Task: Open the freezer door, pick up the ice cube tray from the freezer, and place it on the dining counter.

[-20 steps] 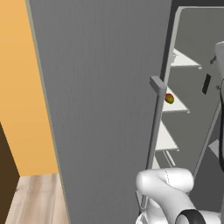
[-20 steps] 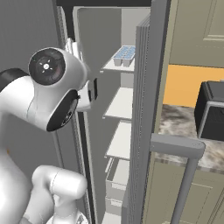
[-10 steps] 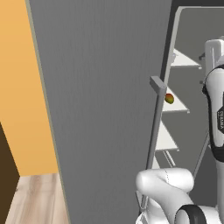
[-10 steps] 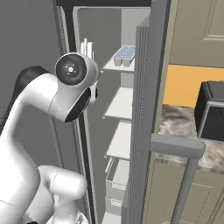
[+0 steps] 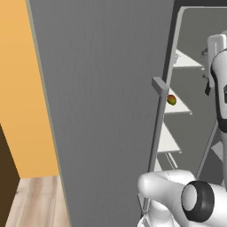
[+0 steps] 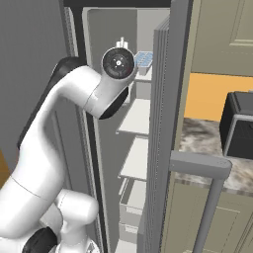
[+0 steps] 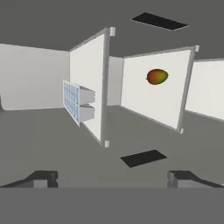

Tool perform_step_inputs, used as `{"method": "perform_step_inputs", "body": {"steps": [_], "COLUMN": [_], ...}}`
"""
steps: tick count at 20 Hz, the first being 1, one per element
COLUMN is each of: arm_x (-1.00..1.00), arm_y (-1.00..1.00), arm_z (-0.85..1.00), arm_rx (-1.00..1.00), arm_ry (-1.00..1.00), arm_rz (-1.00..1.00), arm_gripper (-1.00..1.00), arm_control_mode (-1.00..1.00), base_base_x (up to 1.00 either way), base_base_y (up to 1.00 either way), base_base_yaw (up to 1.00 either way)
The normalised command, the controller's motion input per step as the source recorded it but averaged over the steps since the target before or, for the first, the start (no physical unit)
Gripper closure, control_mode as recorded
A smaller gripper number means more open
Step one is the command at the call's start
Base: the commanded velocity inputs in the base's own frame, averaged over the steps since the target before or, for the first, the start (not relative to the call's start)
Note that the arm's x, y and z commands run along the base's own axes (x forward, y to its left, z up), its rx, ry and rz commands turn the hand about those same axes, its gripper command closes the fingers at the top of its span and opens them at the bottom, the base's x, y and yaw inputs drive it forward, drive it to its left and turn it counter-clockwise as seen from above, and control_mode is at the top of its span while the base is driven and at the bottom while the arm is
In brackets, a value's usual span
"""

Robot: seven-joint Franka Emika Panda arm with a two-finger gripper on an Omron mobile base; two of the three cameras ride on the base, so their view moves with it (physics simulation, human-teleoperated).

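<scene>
Left of centre in our hand view, the ice cube tray sits on a white shelf. Our jaws are spread, empty. It looks light, stiff, slippery; we'd pinch its long rims.

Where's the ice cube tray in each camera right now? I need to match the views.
Left base view: I can't make the ice cube tray out here.
Right base view: top centre, on the top shelf just right of the arm's round joint.
Hand view: left of centre, rolled sideways against a white shelf.
Shared landmark: the white freezer shelves.
</scene>
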Motion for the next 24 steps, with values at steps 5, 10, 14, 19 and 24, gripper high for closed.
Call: {"method": "perform_step_inputs", "body": {"steps": [5, 10, 14, 19, 24], "arm_x": [0.50, 0.54, 0.51, 0.50, 0.57], "arm_y": [-0.13, 0.00, 0.00, -0.02, 0.00], "arm_z": [-0.01, -0.04, -0.15, -0.20, -0.04], "arm_rx": [0.00, 0.00, 0.00, 0.00, 0.00], "arm_ry": [0.00, 0.02, 0.00, 0.00, 0.00], "arm_rz": [0.09, 0.06, 0.05, 0.06, 0.03], "arm_gripper": [-1.00, -1.00, -1.00, -1.00, -1.00], "arm_control_mode": [-1.00, -1.00, -1.00, -1.00, -1.00], "base_base_x": [0.00, 0.00, 0.00, 0.00, 0.00], "base_base_y": [0.00, 0.00, 0.00, 0.00, 0.00], "base_base_yaw": [0.00, 0.00, 0.00, 0.00, 0.00]}}
